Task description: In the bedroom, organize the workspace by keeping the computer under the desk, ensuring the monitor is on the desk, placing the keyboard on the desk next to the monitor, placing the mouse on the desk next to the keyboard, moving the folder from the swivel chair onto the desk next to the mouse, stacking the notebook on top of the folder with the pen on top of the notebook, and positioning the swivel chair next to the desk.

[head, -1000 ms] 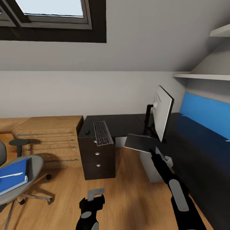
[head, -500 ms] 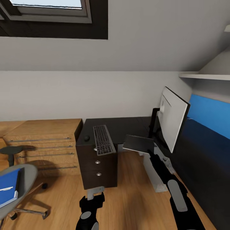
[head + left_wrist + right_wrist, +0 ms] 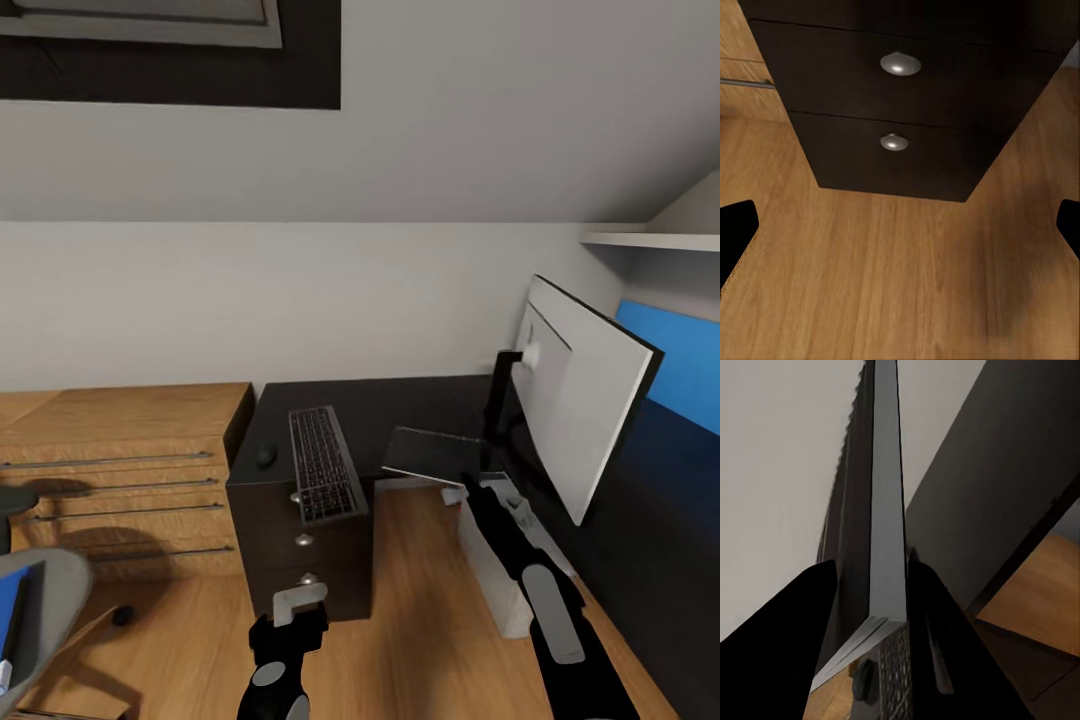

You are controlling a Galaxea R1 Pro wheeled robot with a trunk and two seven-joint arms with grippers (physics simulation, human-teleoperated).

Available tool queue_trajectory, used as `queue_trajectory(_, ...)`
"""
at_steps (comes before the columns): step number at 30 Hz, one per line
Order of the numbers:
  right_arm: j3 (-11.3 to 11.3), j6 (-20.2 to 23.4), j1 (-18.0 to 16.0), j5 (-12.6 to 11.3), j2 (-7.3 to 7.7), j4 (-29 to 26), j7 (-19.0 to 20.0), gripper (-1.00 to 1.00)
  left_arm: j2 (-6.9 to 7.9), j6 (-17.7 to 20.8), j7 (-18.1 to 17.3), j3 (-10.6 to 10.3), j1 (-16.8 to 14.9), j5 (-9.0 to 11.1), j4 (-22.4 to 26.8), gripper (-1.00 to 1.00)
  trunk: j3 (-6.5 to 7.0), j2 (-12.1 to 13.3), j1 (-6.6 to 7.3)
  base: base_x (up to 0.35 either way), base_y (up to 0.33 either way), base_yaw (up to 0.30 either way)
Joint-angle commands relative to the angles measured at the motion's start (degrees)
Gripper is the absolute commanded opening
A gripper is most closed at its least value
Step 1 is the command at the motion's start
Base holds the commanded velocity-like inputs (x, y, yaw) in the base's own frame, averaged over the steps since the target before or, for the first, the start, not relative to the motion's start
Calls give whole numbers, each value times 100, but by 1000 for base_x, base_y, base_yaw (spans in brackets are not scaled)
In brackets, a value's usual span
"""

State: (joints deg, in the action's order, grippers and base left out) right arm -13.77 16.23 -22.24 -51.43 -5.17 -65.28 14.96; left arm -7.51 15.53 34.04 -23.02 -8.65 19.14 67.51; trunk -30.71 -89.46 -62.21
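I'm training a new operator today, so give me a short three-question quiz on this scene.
1. True or false: the keyboard lies on the floor.
2. What do the right gripper's fingers pinch? A) the blue folder B) the flat base plate below the monitor C) a drawer knob
3. In its wrist view, what does the left gripper, fingers spread, face?

Key:
1. False: it lies on the desk, beside the mouse.
2. B.
3. The dark drawers, above the wood floor.
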Motion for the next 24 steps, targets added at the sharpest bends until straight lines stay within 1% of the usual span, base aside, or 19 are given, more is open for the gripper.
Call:
queue_trajectory(1,-22,52,-6,-59,-4,134,14,-100,4,15,41,-11,-5,36,7,100,-6,-3,-3,281,196,0)
queue_trajectory(5,-13,31,-7,-62,-9,419,8,-100,3,20,41,-10,-5,40,7,100,-6,-3,-3,132,101,0)
queue_trajectory(9,-12,7,-8,-61,-32,520,7,-100,-1,20,41,-9,-5,38,10,100,-6,-3,-3,16,12,0)
queue_trajectory(14,-9,-408,-8,-53,-50,600,-84,-100,-4,15,41,-11,-5,37,18,100,-6,-3,-3,3,2,0)
queue_trajectory(16,-5,-709,-8,-52,-53,657,-194,-100,-5,13,41,-10,-5,37,23,100,-6,-3,-3,1,0,0)
queue_trajectory(21,0,-862,-8,-52,-54,685,-264,-100,-5,12,41,-15,-5,37,31,100,-6,-3,-3,9,0,0)
queue_trajectory(24,3,-882,-8,-52,-58,694,-275,-100,-5,8,41,-13,-5,37,44,100,-6,-3,-3,136,0,0)
